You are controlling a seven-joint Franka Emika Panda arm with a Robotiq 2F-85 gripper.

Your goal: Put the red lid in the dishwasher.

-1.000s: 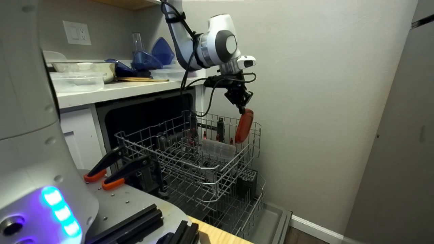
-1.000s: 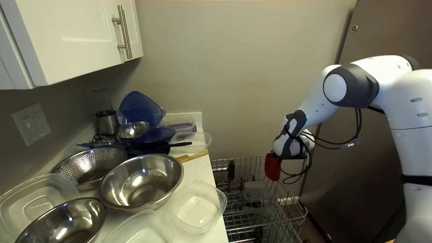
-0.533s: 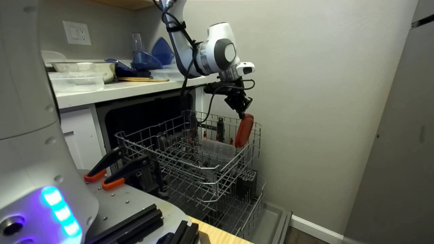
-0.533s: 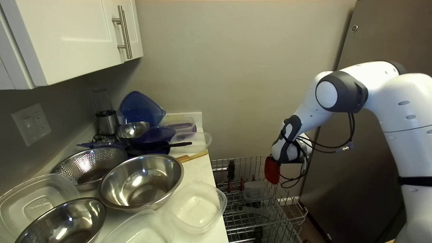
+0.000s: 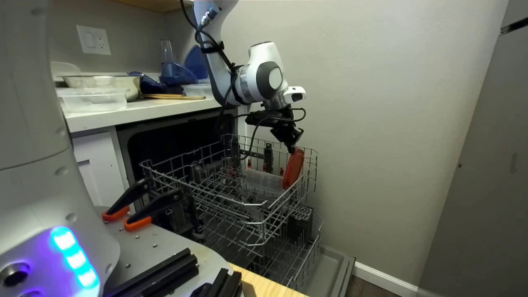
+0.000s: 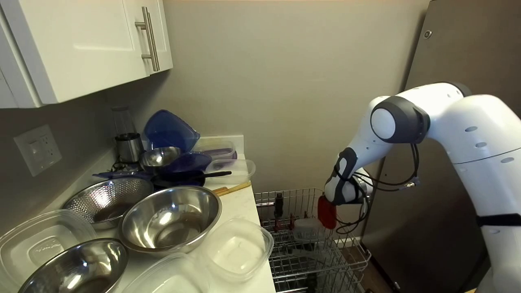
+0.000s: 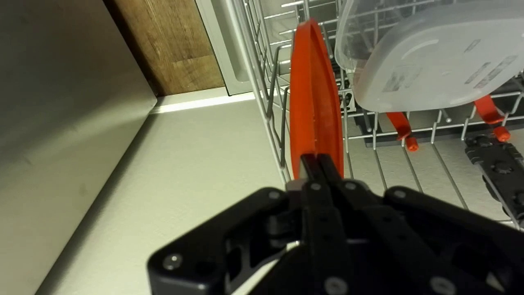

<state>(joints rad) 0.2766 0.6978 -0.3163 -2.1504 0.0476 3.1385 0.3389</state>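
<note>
Claw [image 7: 317, 156] pinches the upper end of the red lid [image 7: 302, 98] with 2 fingers [image 7: 313, 172]. Tilted, the lid hangs in the upper rack [image 5: 255, 204] of the dishwasher [image 5: 324, 272], just beside a clear container [image 7: 442, 61]; whether it touches the rack, I cannot tell. In an exterior view the rack lies past the right edge of the counter [image 6: 240, 204], where wooden sticks [image 6: 236, 189] rest.

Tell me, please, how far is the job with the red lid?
Done: upper rack out, pincer closed on the red lid. In hand: the lid, on edge, appears partly inside the rack, beside a translucent container. Left: probably settling and releasing it; whether it touches the rack is unclear.
</note>
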